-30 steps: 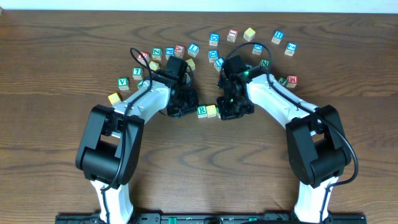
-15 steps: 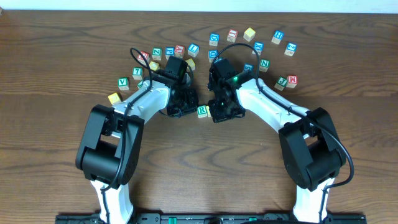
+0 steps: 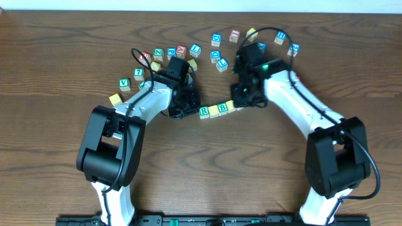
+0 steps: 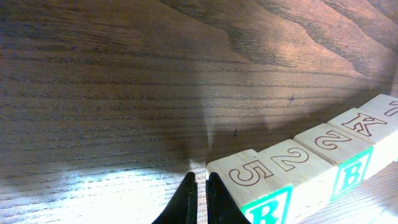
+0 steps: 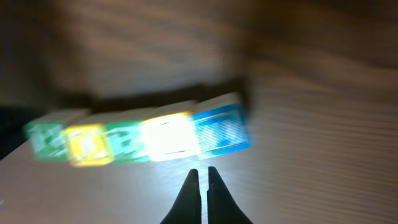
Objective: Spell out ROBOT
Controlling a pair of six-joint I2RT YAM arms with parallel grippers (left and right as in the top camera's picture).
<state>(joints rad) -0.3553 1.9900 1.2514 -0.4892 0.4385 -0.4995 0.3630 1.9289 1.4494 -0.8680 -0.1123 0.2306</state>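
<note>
**Left gripper** [image 4: 200, 185]: jaws pressed together, nothing between them. The tips sit low over the table [image 3: 56, 44], just beside the end of the cube row. Whether they touch it cannot be told.

**Right gripper** [image 5: 203, 175]: jaws closed to a narrow slit, holding nothing. The tips hang just short of the row, nearest its far end. This wrist view is blurred, so no letters can be read in it.

**Row of 5 cubes**, set side by side and touching, slightly slanted, running from the left gripper's tips across to the right gripper:
- 1. R cube [image 4: 249, 180], green print, immediately right of the left fingertips.
- 2. First yellow cube [image 3: 213, 111], next along.
- 3. B cube [image 3: 223, 108], green print, at the middle of the row.
- 4. Second yellow cube [image 5: 166, 137], washed out by glare, just ahead and left of the right fingertips.
- 5. T cube [image 5: 221, 130], blue face, just ahead and right of the right fingertips. It is largely hidden under that gripper from overhead.

**Loose letter cubes** [image 3: 196, 48]: scattered beyond both grippers. A few lie out past the left arm's outer side, well apart from the row.
</note>
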